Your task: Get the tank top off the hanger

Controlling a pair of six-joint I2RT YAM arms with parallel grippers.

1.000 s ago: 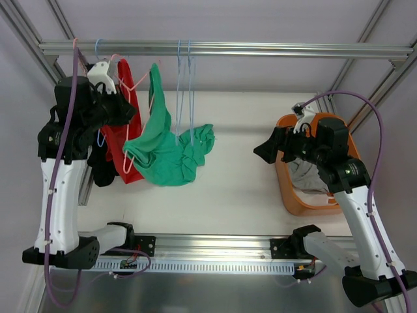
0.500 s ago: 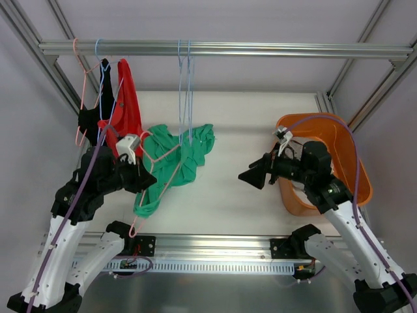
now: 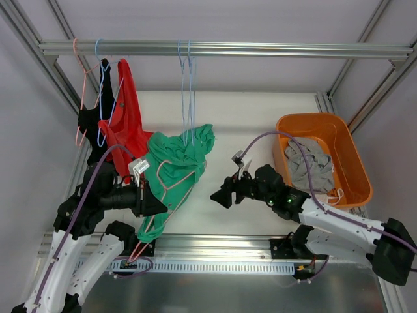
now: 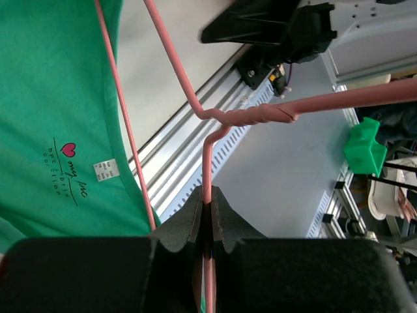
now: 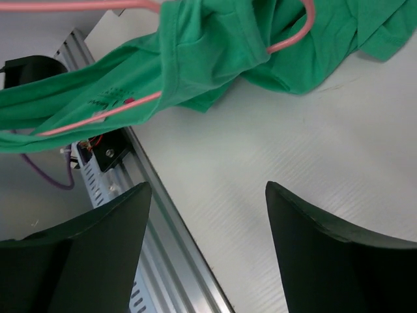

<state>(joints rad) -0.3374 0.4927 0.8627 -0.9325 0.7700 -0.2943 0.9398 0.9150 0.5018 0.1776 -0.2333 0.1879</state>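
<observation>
Left gripper (image 4: 207, 207) clamps the twisted pink wire hanger (image 4: 251, 116) at near left, crumpled green jersey tank top (image 3: 174, 166) draped on it, possibly touching the table (image 3: 260, 117); right gripper (image 5: 205, 192) gapes wide just right of it.

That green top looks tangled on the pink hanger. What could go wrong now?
The left pincer clamps only the thin wire of the pink hanger, so the hanger might swivel or slip once pulling starts. The green tank top is bunched around the wire, so the open right pincer could pinch wire with cloth, or the fabric could snag.
</observation>
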